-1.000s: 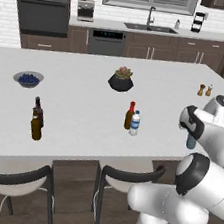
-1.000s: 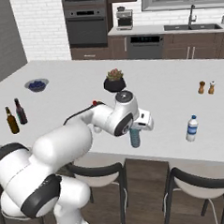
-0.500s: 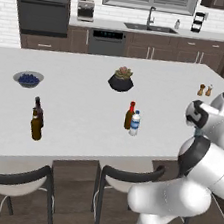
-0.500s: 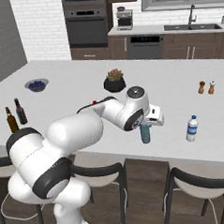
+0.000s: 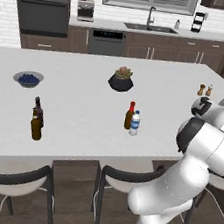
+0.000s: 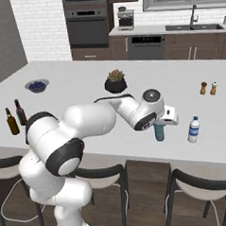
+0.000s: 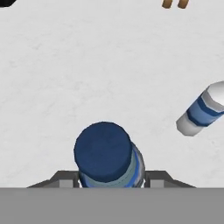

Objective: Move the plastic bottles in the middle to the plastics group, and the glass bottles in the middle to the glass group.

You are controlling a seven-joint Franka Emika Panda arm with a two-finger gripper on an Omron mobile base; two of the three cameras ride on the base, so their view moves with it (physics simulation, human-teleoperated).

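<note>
The gripper (image 6: 159, 127) is holding the teal-blue bottle (image 6: 159, 131) upright over the near part of the white counter (image 6: 84, 78), its jaws closed on the bottle's upper part; in the hand view the dark blue cap (image 7: 103, 151) of this bottle is sitting between the two grey finger tips (image 7: 65, 180), with the bare counter surface lying beyond it. Just beside it, towards the right of the right base view, the small water bottle (image 6: 194, 129) with a blue-and-white label is standing on the counter, apart from the held bottle; the hand view is showing it as a white-and-blue cylinder (image 7: 202, 109). In the left base view the clear bottle (image 5: 135, 123) with the blue label is standing in the middle of the counter, right beside the brown red-capped bottle (image 5: 129, 115). At the counter's left end the two brown bottles (image 5: 36, 119) with dark tops are standing close together; the right base view is showing them near its left edge (image 6: 15, 117). Farther back, a potted plant (image 6: 115, 81) in a dark pot is sitting mid-counter, a bowl (image 6: 37, 85) of dark berries is resting to the left, and two tiny brown shakers (image 6: 208, 87) are standing side by side to the right.
</note>
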